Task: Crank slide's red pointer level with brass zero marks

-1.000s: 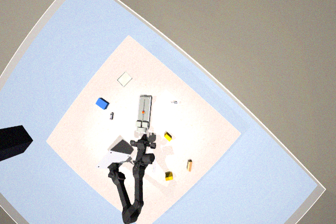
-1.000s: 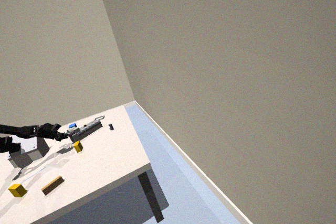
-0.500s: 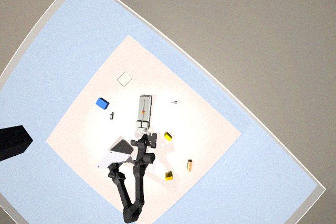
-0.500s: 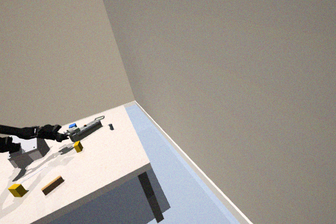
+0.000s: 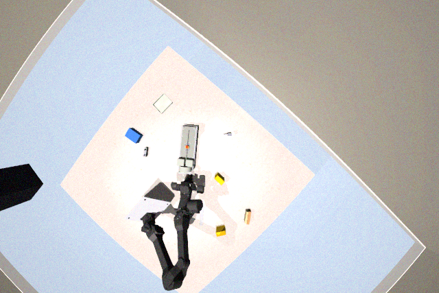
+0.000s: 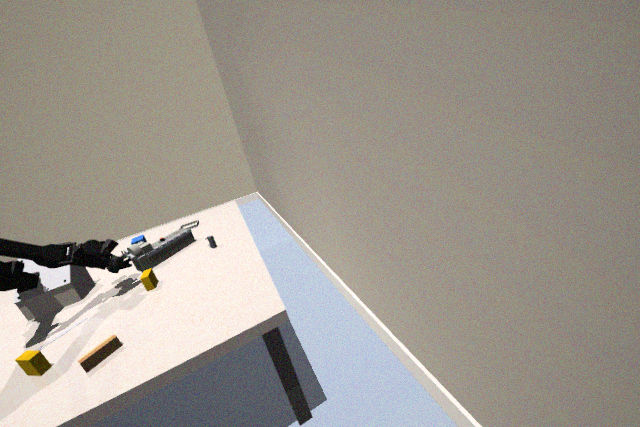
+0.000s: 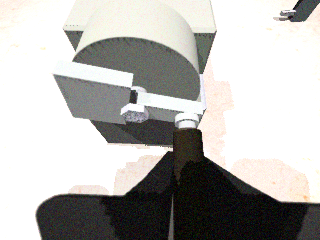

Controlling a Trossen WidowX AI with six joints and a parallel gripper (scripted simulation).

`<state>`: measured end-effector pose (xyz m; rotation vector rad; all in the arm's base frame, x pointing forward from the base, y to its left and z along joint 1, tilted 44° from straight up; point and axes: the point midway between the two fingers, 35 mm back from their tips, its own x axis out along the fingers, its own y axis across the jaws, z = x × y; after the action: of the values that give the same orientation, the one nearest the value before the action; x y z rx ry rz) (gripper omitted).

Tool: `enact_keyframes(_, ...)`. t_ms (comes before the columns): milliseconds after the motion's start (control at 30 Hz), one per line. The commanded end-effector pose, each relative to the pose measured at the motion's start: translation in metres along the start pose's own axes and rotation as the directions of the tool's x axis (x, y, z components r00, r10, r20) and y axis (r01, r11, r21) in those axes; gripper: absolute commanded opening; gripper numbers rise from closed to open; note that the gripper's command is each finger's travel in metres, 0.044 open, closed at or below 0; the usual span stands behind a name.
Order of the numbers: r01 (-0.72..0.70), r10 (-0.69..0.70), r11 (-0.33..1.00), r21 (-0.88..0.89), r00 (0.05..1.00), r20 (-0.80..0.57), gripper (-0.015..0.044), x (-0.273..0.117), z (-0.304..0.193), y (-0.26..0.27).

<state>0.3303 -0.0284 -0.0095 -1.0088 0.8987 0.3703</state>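
- Wrist view: black hand (image 5: pixel 188 176) (image 6: pixel 125 258) (image 7: pixel 182 157) closed around the dark crank handle (image 7: pixel 188 142), probably rigid; best gripped mid-length.
- Beyond, crank arm (image 7: pixel 170 102) joins the pale drum housing (image 5: pixel 185 169) (image 7: pixel 137 60); turning likely needs light, steady force.
- Farther, top view: red pointer (image 5: pixel 186 147) midway along the slide.

Gripper (image 7: pixel 182 157) clasps the crank's dark handle (image 7: pixel 188 142)

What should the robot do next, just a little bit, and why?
It should probably turn the crank a little, then check the red pointer. The gripper is already shut on the dark handle, and I can't tell whether the pointer is level with the marks.
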Motion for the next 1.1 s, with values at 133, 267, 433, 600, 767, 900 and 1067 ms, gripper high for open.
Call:
enact_keyframes(133, -0.002, 0.002, 1.0, 0.001, 1.0, -0.008, 0.0, 0.006, -0.006, 0.003)
enact_keyframes(267, -0.002, 0.002, 1.0, 0.001, 1.0, -0.008, 0.0, 0.007, -0.007, 0.004)
enact_keyframes(433, -0.002, 0.002, 1.0, 0.001, 1.0, -0.008, 0.0, 0.009, -0.009, 0.006)
enact_keyframes(600, -0.002, 0.002, 1.0, 0.001, 1.0, -0.008, 0.0, 0.011, -0.011, 0.008)
enact_keyframes(767, -0.002, 0.002, 1.0, 0.001, 1.0, -0.008, 0.0, 0.012, -0.012, 0.01)
enact_keyframes(900, -0.002, 0.002, 1.0, 0.001, 1.0, -0.008, 0.0, 0.013, -0.013, 0.012)
enact_keyframes(1067, -0.002, 0.002, 1.0, 0.001, 1.0, -0.008, 0.0, 0.015, -0.015, 0.014)
